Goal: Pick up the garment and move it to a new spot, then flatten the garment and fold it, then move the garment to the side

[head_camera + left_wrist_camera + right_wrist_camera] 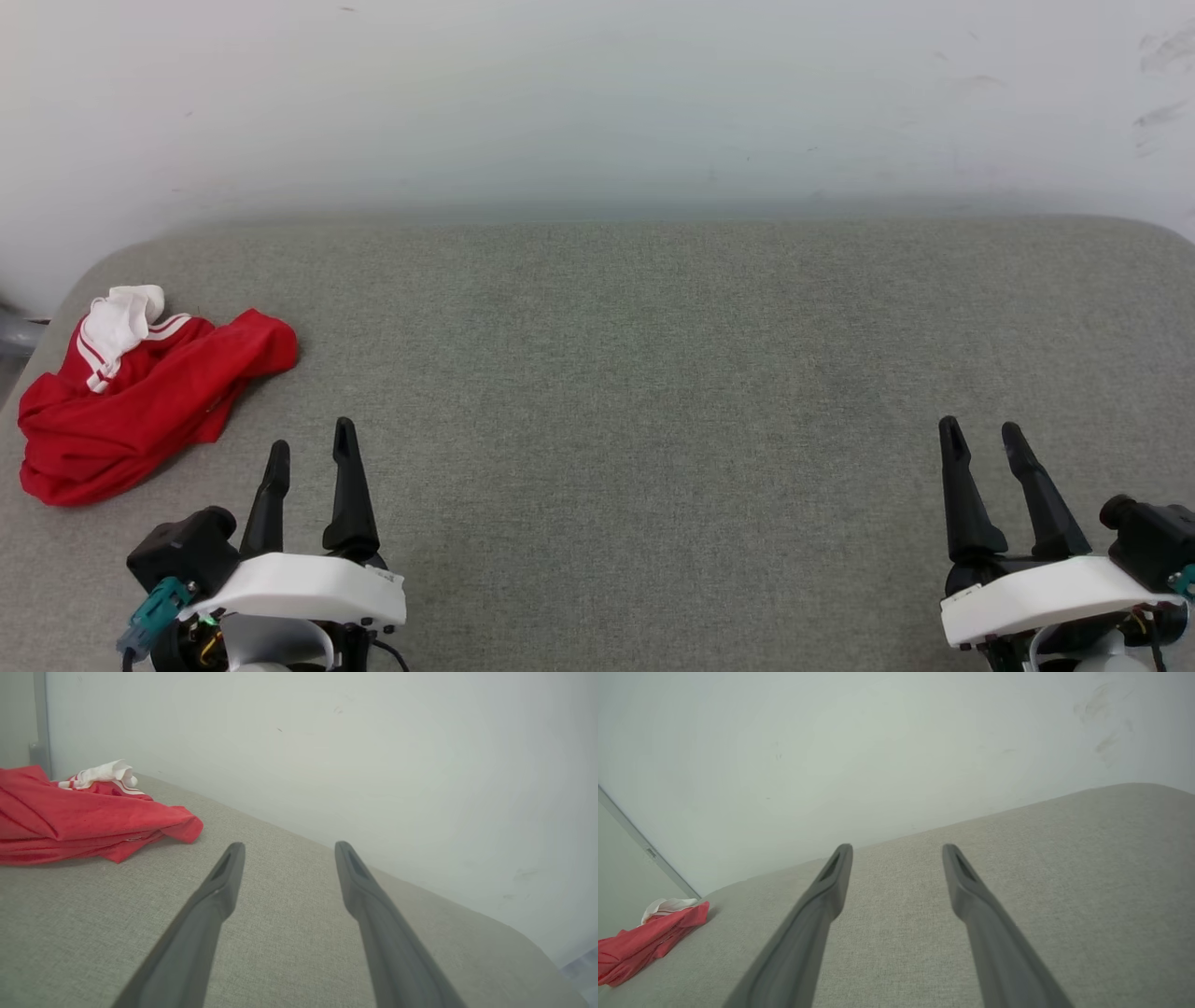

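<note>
The garment (140, 397) is a crumpled red shirt with a white sleeve and red-and-white stripe trim, heaped at the far left of the grey fabric surface (635, 373). It also lies at the upper left of the left wrist view as the garment (79, 816), and at the lower left of the right wrist view as the garment (640, 945). My left gripper (311, 441) stands open just right of and nearer than the heap, not touching it. My right gripper (980, 431) is open at the lower right, far from the cloth. Nothing sits between either pair of fingers.
A pale wall (597, 103) rises directly behind the grey surface's rounded back edge. A grey pipe or post (41, 723) runs up the wall behind the garment. The surface's left edge lies close beside the heap.
</note>
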Robot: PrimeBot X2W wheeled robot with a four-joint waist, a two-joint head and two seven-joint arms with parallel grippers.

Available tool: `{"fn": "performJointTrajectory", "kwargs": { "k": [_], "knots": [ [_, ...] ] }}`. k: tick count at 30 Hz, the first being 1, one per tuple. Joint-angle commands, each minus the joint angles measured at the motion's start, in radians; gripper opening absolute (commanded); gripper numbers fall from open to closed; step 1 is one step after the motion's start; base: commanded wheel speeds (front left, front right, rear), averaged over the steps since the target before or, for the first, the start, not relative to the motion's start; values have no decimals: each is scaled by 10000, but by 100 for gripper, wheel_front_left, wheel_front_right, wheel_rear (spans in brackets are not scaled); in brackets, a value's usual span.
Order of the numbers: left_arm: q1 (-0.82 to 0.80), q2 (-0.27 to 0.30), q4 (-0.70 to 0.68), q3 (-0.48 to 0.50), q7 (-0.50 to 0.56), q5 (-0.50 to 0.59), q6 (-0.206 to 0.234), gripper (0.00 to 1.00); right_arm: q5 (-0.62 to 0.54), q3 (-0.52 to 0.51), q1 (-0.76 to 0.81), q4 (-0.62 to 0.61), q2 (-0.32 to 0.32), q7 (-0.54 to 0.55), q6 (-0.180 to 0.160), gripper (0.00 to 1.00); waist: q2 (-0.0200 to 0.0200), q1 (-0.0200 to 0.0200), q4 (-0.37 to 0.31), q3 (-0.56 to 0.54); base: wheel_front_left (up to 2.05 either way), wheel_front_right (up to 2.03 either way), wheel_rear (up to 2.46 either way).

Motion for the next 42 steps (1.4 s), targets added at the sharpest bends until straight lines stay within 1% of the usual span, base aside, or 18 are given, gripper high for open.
{"fn": "performJointTrajectory", "kwargs": {
  "k": [1,11,25,42],
  "knots": [
    [49,27,-122,-76,-120,411,34,100,-380,24,31,-157,-4,-114,1,100,0,0,4,0,0,0,0],
    [118,29,-115,-251,-362,1435,101,100,-1420,15,104,-164,-3,-362,0,100,0,0,4,19,0,0,0],
    [203,31,-127,-419,-651,2588,188,100,-2555,57,217,-210,-1,-666,-1,100,0,0,13,53,0,0,0],
    [314,33,-99,-507,-972,3511,87,100,-2844,-58,298,-250,3,-954,-1,100,0,0,33,86,0,0,0]
  ]
}}
